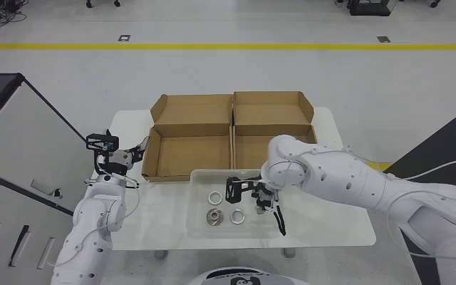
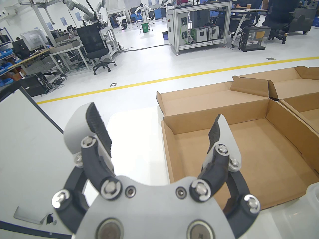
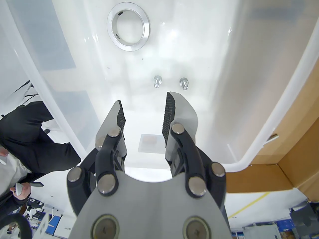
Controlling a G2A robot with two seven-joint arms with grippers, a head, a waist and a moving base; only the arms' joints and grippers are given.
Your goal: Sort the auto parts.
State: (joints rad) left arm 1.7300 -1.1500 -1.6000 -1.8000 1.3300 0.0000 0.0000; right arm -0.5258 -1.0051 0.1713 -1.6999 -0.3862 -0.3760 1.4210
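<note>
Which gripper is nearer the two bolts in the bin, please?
Right. The right gripper hangs close to the bolts over the bin; the left gripper is by a cardboard box.

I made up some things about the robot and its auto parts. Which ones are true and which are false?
1. The left gripper is open and holds nothing. True.
2. Both cardboard boxes are full of parts. False: the cardboard box near the left gripper is empty, and what shows of the second box is bare too.
3. Two small bolts lie in the white bin just past the right gripper. True.
4. The right gripper is shut on a metal ring. False: it is open and empty, and the metal ring lies apart from it on the bin's floor.
</note>
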